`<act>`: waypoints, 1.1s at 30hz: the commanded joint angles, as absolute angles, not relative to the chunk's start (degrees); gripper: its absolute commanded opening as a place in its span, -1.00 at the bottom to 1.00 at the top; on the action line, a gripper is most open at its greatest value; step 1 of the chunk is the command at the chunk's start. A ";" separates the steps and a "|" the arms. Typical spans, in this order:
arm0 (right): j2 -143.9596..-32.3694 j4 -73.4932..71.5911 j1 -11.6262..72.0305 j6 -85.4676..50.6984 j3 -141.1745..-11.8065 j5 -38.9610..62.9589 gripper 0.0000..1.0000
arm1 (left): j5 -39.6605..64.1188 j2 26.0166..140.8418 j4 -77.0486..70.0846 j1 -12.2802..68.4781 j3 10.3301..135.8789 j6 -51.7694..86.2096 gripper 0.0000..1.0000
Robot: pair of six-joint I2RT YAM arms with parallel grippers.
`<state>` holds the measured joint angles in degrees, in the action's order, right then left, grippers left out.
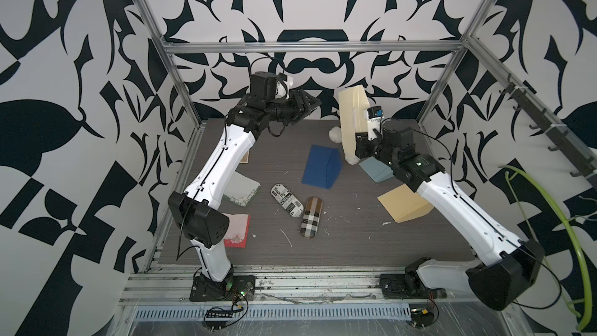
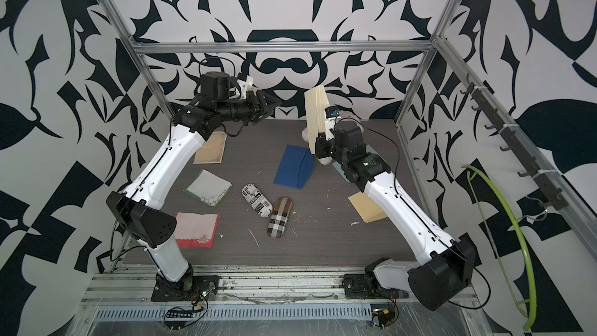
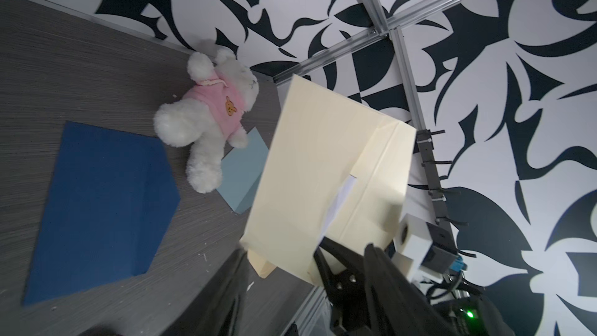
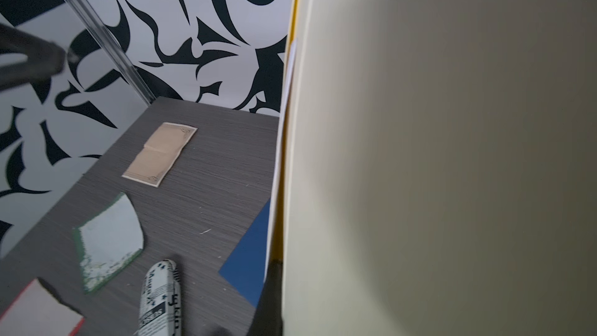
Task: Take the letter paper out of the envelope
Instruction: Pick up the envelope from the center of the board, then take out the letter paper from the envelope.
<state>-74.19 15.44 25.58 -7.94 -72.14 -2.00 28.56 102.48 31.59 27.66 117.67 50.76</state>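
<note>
1. The right gripper point(image 1: 358, 145) was clamped tight on the lower part of a cream envelope point(image 1: 350, 114). It held the envelope upright in the air above the far right part of the tabletop point(image 1: 355, 247).
2. The letter paper point(image 3: 337, 203) sat inside that envelope. In the left wrist view only a narrow white strip of it showed at the envelope's opening.
3. The left gripper point(image 1: 315, 104) hung raised near the far edge, left of the middle, with its tips pointing toward the cream envelope. Its jaws stood partly apart and held nothing. In both top views a gap lay between it and the envelope.
4. A white stuffed toy point(image 3: 210, 114) in a pink top lay near the far edge, largely hidden behind the held envelope in both top views. One of its legs touched a light blue envelope point(image 3: 242, 176) lying flat beside it.
5. A dark blue envelope point(image 1: 321, 166) lay flat around the middle of the tabletop, toward the far edge.
6. A tan envelope point(image 1: 403, 205) lay near the right edge, partly under the right arm.
7. Two oblong cases lay just beside each other in the middle, one with newspaper print point(image 1: 286, 200) and one plaid point(image 1: 311, 218).
8. Three cards lay along the left edge: a tan card point(image 2: 210, 148) toward the far left corner, a green-edged card point(image 2: 208, 187) in between, and a red-edged card point(image 2: 197, 229) toward the near left corner.
</note>
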 commanded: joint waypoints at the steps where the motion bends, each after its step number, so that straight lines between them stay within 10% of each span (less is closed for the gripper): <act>1: -74.87 10.39 26.25 -0.30 -72.38 -6.03 -1.00 | 26.93 104.74 35.72 30.07 119.62 53.09 0.22; 33: -76.30 13.11 36.74 6.51 -73.83 -12.72 -1.00 | 22.31 112.31 50.62 36.65 129.55 49.02 -0.12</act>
